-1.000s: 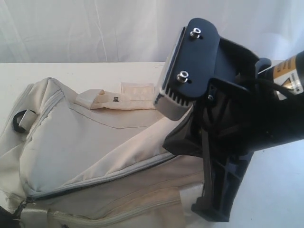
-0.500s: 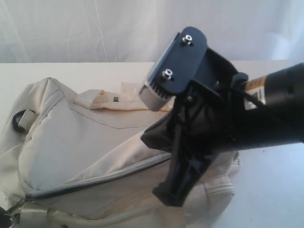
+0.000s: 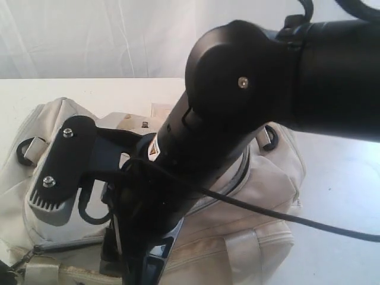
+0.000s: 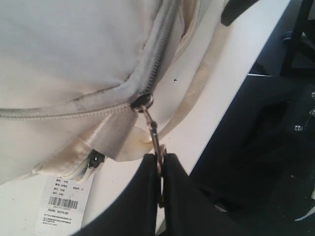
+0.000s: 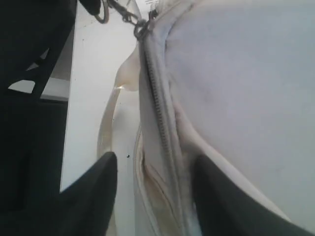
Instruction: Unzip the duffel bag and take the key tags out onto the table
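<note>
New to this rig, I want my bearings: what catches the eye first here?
The bulky black right arm fills the exterior view's middle, bent over the cream duffel bag. At the bag's end, the left gripper pinches the metal zipper pull; the zipper looks closed.

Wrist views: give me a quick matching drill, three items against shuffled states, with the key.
Things:
1. left gripper
2. right gripper
3. barcode label

States:
A. lies on the table by the duffel bag
B. shut on the zipper pull
C. open, straddling the zipper

Pairs: 1-B, 2-C, 3-A
</note>
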### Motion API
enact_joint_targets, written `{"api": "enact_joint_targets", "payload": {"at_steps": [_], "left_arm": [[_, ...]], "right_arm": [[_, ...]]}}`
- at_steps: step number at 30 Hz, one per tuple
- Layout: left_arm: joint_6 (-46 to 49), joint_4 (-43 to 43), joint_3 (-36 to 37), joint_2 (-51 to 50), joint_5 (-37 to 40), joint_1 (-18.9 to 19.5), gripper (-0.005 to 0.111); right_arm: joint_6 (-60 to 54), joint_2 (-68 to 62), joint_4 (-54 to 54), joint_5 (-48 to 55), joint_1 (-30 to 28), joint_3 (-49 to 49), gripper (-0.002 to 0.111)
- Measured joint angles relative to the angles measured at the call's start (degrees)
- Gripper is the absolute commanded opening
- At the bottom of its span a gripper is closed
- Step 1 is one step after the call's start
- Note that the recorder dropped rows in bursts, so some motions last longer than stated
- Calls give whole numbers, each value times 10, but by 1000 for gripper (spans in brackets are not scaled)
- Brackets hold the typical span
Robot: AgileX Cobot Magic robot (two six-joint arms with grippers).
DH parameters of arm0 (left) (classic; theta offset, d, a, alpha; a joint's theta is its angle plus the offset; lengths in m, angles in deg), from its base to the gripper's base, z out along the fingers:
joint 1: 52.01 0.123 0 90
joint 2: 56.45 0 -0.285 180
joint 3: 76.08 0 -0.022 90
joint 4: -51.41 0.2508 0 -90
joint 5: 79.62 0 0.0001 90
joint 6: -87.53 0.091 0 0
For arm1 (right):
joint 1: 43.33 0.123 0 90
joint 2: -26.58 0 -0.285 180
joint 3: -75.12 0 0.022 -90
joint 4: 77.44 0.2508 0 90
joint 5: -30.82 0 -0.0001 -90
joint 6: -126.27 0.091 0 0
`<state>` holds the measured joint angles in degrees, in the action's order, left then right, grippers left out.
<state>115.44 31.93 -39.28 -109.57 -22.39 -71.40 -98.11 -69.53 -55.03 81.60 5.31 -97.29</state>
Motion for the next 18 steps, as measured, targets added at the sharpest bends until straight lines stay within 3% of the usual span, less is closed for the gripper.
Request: {"api": "enact_joint_targets", "payload": {"at_steps": [9,12,18], "left_arm": [[-35,-23,-1,0,7,0,0],[-54,-24,-1,0,13,0,0],[-91,-28,-1,0,16,0,0]], "right_arm": [[-47,5,-1,-8,0,0,50],[-116,0,-1,-51,20,0,56],[-136,-28,-1,-61,51,14,54]]}}
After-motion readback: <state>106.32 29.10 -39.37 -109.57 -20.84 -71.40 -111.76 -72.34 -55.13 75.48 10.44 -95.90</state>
